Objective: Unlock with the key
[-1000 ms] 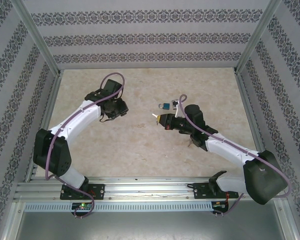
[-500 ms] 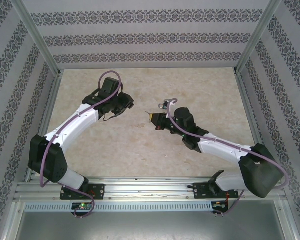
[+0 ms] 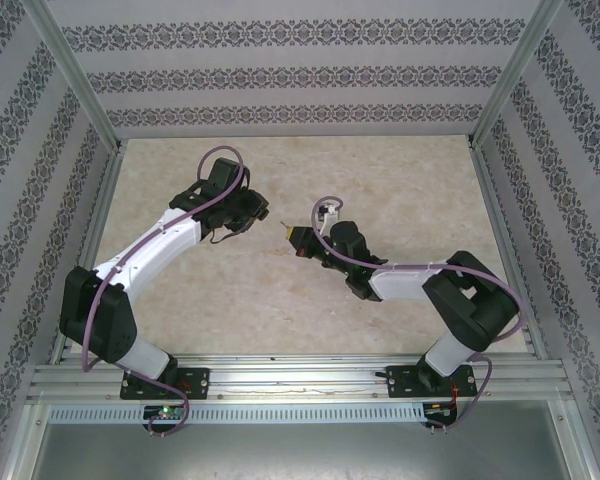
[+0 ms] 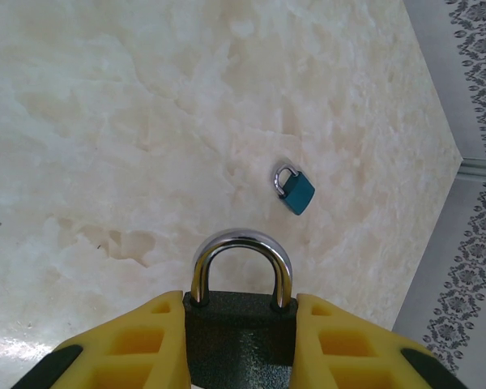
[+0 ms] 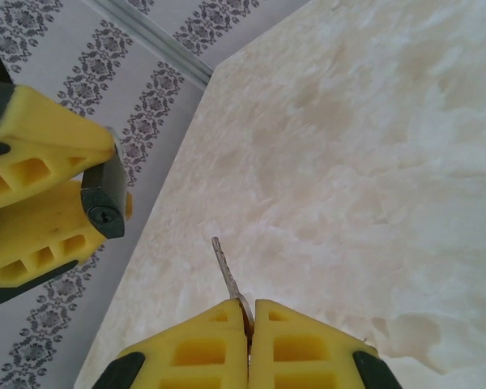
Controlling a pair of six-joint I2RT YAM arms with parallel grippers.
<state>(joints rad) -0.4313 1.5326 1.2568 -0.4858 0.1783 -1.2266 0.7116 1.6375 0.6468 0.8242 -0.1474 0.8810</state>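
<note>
My left gripper (image 4: 239, 344) is shut on a dark padlock (image 4: 239, 332), its yellow fingers (image 4: 121, 348) pressing both sides of the body and the silver shackle (image 4: 240, 243) pointing away. In the right wrist view my right gripper (image 5: 249, 320) is shut on the key (image 5: 227, 275), whose thin blade sticks out up and to the left. The same padlock (image 5: 105, 207) appears at upper left, keyhole facing the key, a clear gap between them. From above, the left gripper (image 3: 256, 212) and right gripper (image 3: 300, 240) face each other mid-table, close but apart.
A small blue padlock (image 4: 295, 190) lies on the marble-patterned tabletop (image 4: 105, 121) beyond the held one. Patterned walls (image 3: 300, 70) on metal posts enclose the table. The right arm's cable (image 3: 325, 215) loops above its wrist.
The right arm has swung left with the key, towards the left gripper. The left gripper has shifted a little right and back with the padlock. Both grips are unchanged.
</note>
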